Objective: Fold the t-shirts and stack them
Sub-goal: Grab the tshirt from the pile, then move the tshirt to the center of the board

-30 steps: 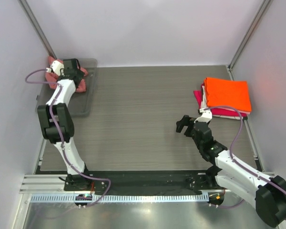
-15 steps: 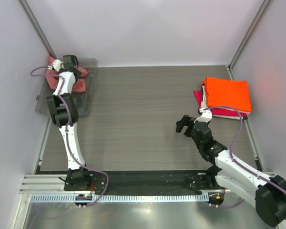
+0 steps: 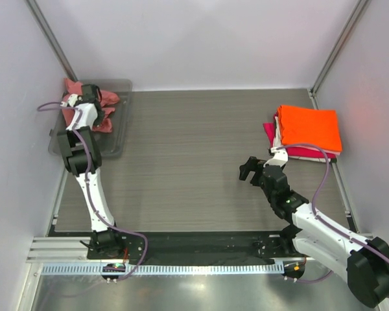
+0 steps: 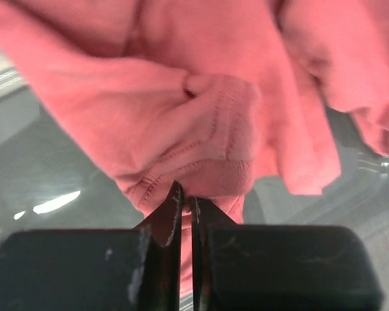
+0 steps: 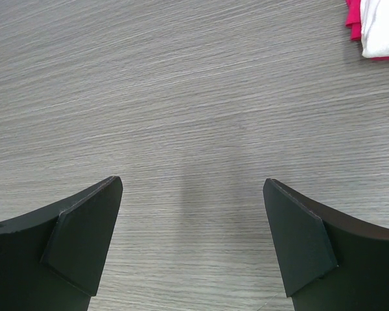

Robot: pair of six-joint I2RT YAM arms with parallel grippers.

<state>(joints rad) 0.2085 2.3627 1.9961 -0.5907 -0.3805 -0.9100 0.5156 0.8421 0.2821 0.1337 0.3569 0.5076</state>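
The salmon-pink t-shirt (image 4: 201, 116) was crumpled, its hem pinched in my left fingers (image 4: 183, 199); my right fingers (image 5: 191, 183) gaped over the worktop (image 5: 181, 78).

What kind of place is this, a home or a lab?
Probably a robot test cell, not a home: white panel walls box in the table, and the left arm and right arm are bolted to a metal rail.

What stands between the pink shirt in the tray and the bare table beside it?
Only the tray's low wall. The left gripper is shut on the pink shirt inside the tray, and nothing visible lies on the table between tray and stack. The right gripper, open, sits near the stack.
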